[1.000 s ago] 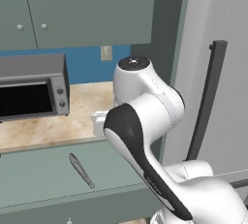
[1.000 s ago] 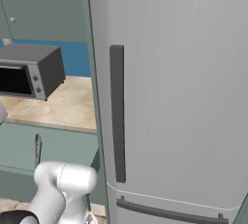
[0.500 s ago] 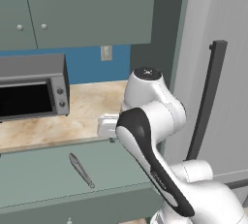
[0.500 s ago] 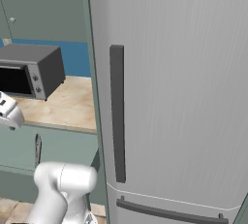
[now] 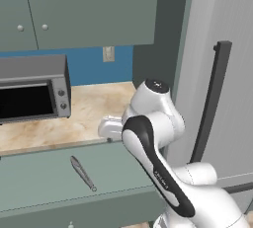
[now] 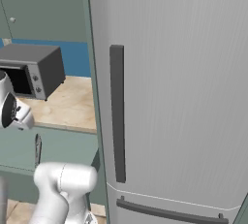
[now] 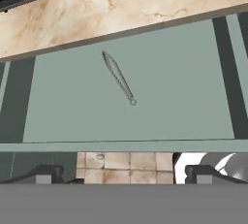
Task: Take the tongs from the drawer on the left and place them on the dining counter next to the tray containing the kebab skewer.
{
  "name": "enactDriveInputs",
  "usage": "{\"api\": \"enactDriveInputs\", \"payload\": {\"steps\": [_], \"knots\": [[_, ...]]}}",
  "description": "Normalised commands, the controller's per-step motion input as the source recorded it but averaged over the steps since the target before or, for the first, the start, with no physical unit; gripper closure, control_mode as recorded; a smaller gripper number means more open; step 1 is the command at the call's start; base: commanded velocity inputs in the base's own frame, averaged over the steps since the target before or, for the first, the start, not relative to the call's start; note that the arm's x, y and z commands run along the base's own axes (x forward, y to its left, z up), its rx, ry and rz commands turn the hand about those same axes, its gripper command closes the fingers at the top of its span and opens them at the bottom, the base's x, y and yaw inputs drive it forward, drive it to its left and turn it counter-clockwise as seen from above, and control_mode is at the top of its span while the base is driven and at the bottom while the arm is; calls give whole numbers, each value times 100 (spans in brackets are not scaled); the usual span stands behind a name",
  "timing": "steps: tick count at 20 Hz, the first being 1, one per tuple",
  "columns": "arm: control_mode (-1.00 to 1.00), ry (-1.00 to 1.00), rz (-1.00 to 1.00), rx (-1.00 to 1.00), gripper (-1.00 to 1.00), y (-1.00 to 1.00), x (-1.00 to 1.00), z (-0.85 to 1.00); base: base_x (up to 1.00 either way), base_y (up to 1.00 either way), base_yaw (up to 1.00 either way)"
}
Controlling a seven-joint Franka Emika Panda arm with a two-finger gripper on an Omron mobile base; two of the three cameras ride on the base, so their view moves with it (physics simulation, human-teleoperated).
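A tall grey fridge [image 6: 169,92] stands right of the open drawer [image 5: 44,172]. Behind the drawer runs a beige countertop [image 5: 84,116] bearing a toaster oven [image 5: 32,88]. The tongs [image 7: 117,77] lie inside the drawer, near its middle. Above the drawer, apart from the tongs, the claw [image 7: 121,172] stands wide and empty.

Toaster oven [image 5: 30,90] cut off (left edge); drawer [image 5: 44,180] too.

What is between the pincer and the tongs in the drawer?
Nothing. In the hand view, only bare drawer floor, the drawer's front edge and a strip of tiled room floor lie between the open pincer and the tongs.
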Motion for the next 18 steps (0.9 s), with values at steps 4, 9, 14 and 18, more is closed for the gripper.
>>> {"api": "enactDriveInputs", "payload": {"steps": [4, 9, 14, 18], "knots": [[-100, 0, 2, -9, -100, 25, 33, -43, 0, 0, 0], [-100, 0, 14, -18, -100, 28, 39, -54, 0, 0, 0], [-100, 0, 20, -2, -100, 19, 43, -55, 0, 0, 0], [-100, 0, 23, 0, -100, 8, 30, -46, 0, 0, 0]]}}
